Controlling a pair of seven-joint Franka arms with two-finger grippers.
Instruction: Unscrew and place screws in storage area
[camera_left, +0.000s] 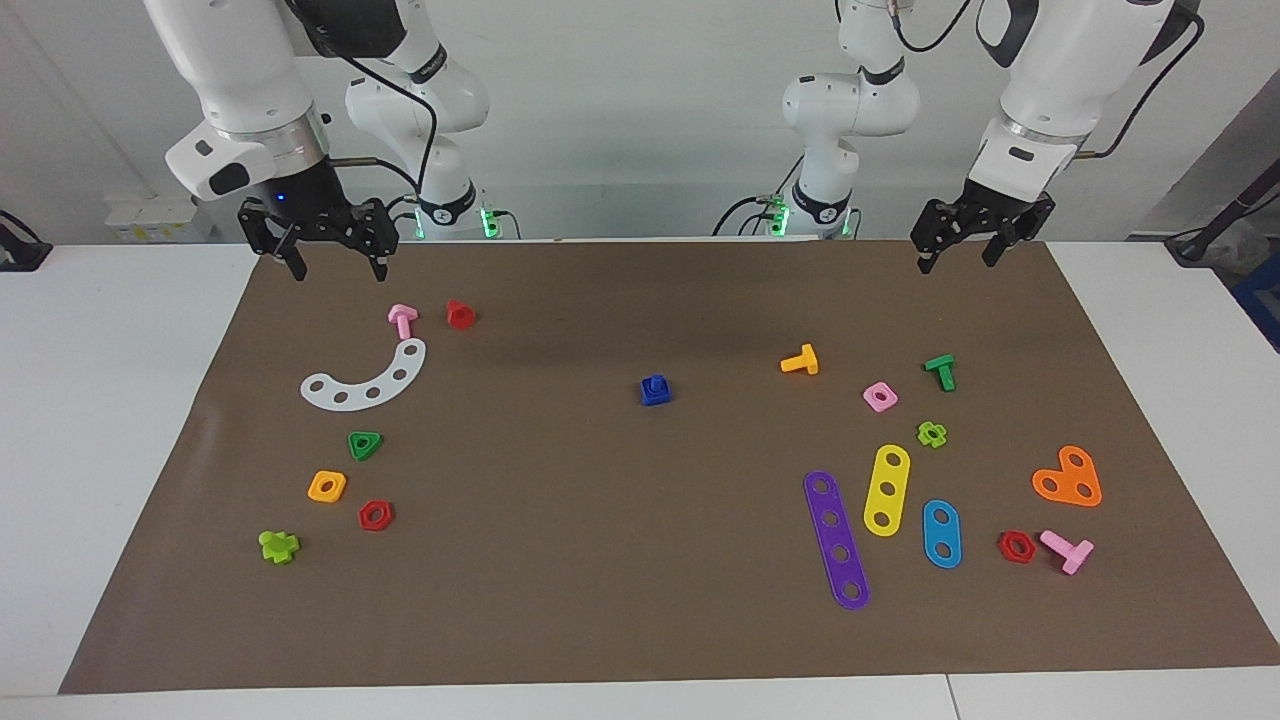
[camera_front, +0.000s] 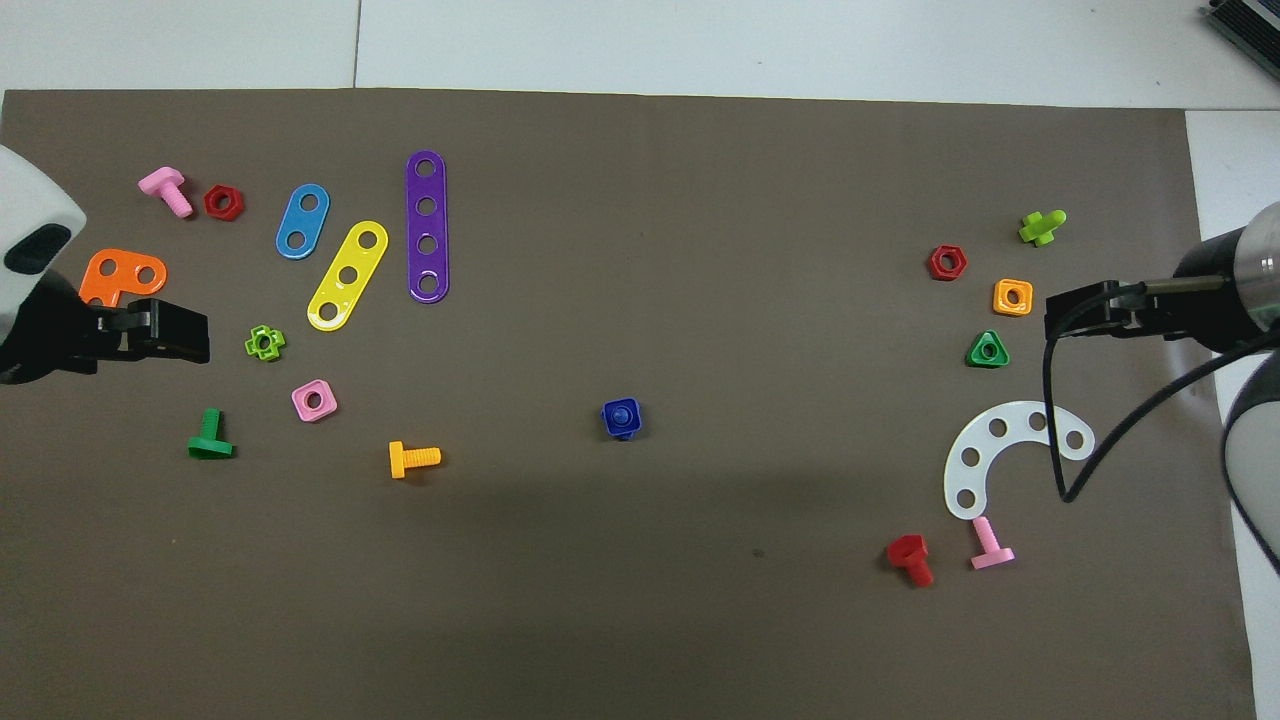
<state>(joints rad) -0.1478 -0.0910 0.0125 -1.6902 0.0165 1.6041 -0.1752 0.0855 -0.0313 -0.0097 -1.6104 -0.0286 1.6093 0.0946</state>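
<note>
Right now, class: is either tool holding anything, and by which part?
Nothing is held. The left tool and right tool both hang open and empty above the mat's left and right sides.

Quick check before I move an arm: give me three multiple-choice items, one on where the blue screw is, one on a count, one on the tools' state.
1. Where is the blue screw?
A) mid-mat, in the blue square nut
B) on the purple strip
C) on the white arc

2. How many red hex nuts lie on the mat?
A) one
B) two
C) four

3. The left tool and right tool are:
A) both shut
B) both open, empty
C) each holding a bolt

Key: 1A, it stands alone at the mat's centre. 2B, one lies toward each arm's end. 3B, both have their fingers apart with nothing between them.
</note>
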